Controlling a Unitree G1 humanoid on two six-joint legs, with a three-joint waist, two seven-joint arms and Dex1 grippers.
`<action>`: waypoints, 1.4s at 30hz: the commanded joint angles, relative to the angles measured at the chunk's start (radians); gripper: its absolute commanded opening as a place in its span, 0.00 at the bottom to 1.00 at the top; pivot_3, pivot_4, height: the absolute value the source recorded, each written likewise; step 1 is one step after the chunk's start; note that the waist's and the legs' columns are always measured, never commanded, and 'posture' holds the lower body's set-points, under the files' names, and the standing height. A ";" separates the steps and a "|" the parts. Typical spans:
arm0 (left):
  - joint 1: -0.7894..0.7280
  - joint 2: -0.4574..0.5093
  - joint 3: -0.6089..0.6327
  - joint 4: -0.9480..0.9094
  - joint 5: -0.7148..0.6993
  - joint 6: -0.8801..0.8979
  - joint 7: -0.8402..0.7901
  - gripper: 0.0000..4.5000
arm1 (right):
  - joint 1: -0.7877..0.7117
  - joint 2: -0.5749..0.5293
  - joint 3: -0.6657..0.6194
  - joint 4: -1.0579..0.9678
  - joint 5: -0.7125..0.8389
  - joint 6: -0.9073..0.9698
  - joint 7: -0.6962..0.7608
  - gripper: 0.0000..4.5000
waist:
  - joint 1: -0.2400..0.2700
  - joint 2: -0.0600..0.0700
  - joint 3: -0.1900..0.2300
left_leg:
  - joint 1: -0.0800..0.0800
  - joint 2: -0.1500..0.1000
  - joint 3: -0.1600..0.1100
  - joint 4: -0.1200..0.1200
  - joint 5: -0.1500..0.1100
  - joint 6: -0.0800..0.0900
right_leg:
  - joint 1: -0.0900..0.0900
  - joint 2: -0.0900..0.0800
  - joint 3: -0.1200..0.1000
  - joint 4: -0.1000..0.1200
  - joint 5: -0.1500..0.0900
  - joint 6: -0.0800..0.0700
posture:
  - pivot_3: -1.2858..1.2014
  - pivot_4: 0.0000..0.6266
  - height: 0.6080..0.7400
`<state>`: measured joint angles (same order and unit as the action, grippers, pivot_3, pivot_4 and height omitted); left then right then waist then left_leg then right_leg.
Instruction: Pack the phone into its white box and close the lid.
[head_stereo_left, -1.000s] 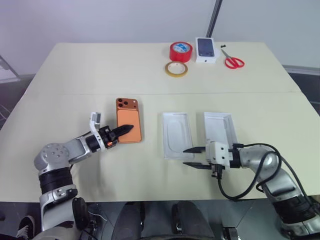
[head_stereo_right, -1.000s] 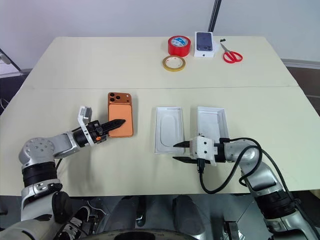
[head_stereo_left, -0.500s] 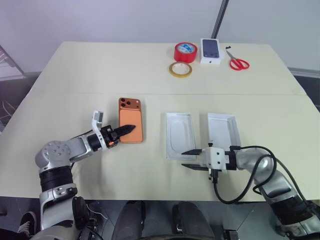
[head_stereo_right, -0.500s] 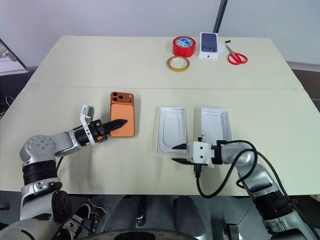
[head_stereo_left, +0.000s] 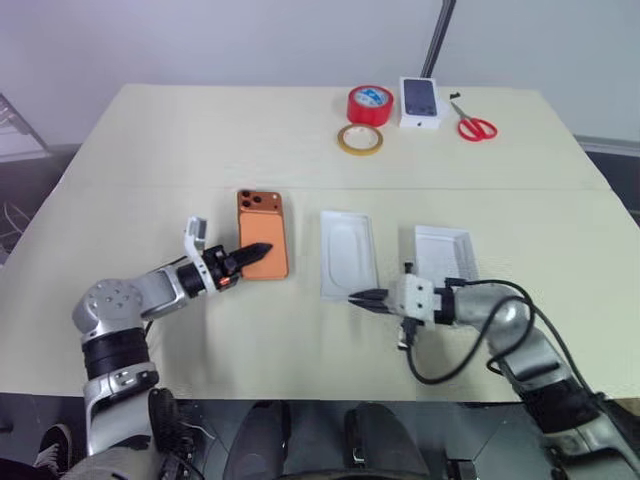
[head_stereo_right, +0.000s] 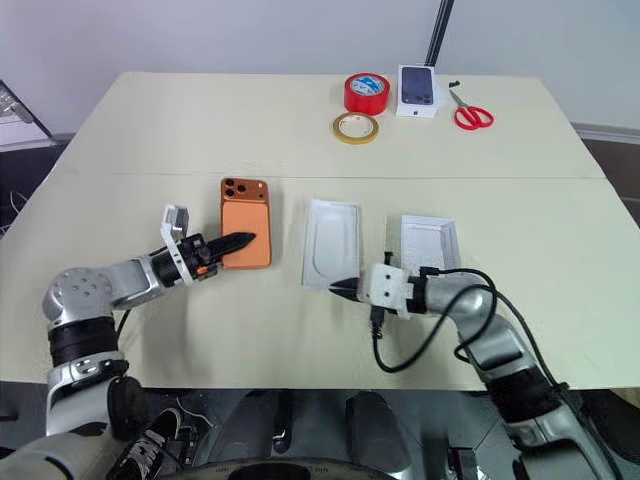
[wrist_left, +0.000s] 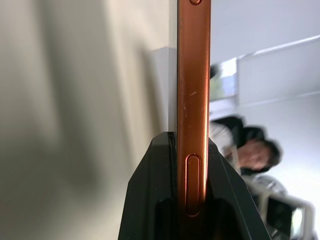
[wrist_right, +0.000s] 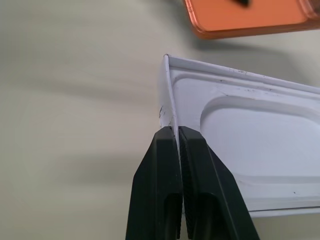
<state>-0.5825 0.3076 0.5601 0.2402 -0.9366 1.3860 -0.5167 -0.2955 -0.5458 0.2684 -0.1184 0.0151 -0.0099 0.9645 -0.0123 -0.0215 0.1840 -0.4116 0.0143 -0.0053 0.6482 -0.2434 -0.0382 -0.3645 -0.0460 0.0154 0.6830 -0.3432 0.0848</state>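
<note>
1. Beige surface (head_stereo_left: 150, 130) carries the flat white insert (head_stereo_left: 348, 252), the landmark here.
2. Left of the insert, the phone (head_stereo_left: 263, 248) is lifted, its edge clamped in the left gripper (head_stereo_left: 252, 253) fingers, which hide part of it.
3. Right gripper (head_stereo_right: 338, 288) fingers pinch the insert's near wall.
4. Right of the insert, the white box (head_stereo_left: 445, 257) is partly covered by the right arm.

Orange phone (head_stereo_left: 263, 235), plain white box (head_stereo_left: 445, 254), red tape roll (head_stereo_left: 370, 103).
</note>
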 joint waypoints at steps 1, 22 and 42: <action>-0.066 -0.024 0.054 -0.011 -0.059 -0.039 0.049 0.00 | -0.053 0.039 0.045 0.015 -0.083 0.027 -0.067 0.00 | 0.001 0.000 0.000 | 0.000 0.000 0.000 0.000 0.000 0.000 | 0.000 0.000 0.000 0.000 0.000 0.000 | 0.52 0.24 1.00; -0.032 -0.140 -0.225 0.006 -0.016 -0.120 0.022 0.00 | 0.060 -0.174 -0.255 -0.039 0.198 0.175 0.063 0.77 | 0.002 -0.002 0.001 | 0.003 -0.001 0.000 0.000 0.000 0.000 | 0.005 0.000 0.000 -0.002 0.000 0.000 | 0.52 0.24 1.00; -0.094 -0.104 -0.288 0.031 0.031 -0.109 -0.003 0.99 | 0.067 -0.130 -0.219 -0.030 0.155 0.132 -0.036 0.78 | -0.004 -0.002 0.001 | 0.004 0.000 0.001 0.000 0.000 0.000 | 0.004 0.002 0.001 -0.001 0.000 0.001 | 0.52 0.24 1.00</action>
<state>-0.6758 0.1876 0.2785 0.3272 -0.9024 1.2694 -0.5143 -0.2128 -0.6855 0.0426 -0.1323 0.1701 0.1423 0.9367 -0.0165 -0.0230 0.1854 -0.4081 0.0143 -0.0047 0.6476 -0.2430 -0.0384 -0.3603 -0.0442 0.0164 0.6815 -0.3428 0.0861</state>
